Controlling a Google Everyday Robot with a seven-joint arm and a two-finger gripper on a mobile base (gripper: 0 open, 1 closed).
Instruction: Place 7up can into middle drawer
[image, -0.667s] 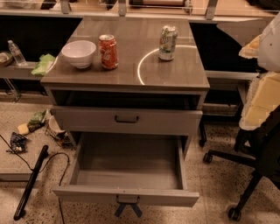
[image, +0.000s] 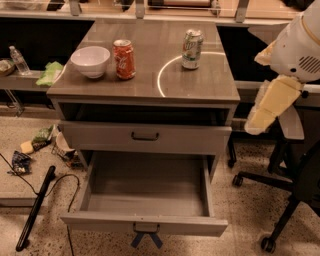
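Note:
The 7up can (image: 192, 48), pale silver with green markings, stands upright at the back right of the cabinet top (image: 200, 85). The middle drawer (image: 145, 192), the lowest and deepest grey one, is pulled fully out with nothing on its grey floor. A dark handle (image: 145, 234) hangs at its front. My gripper is in view. Its pale yellow fingers and my arm's white housing (image: 300, 47) show at the right edge, to the right of the cabinet and apart from the can.
A red Coca-Cola can (image: 124, 59) and a white bowl (image: 90, 61) stand on the cabinet top's left half. The shallower drawer (image: 145, 136) above is closed. Office chair legs (image: 272, 210) stand at the right. Litter (image: 42, 142), a cable and a black rod (image: 35, 210) lie on the floor at left.
My gripper's yellow fingers and my arm's white housing have come further left into view beside the cabinet. The cans, bowl and drawers have not moved.

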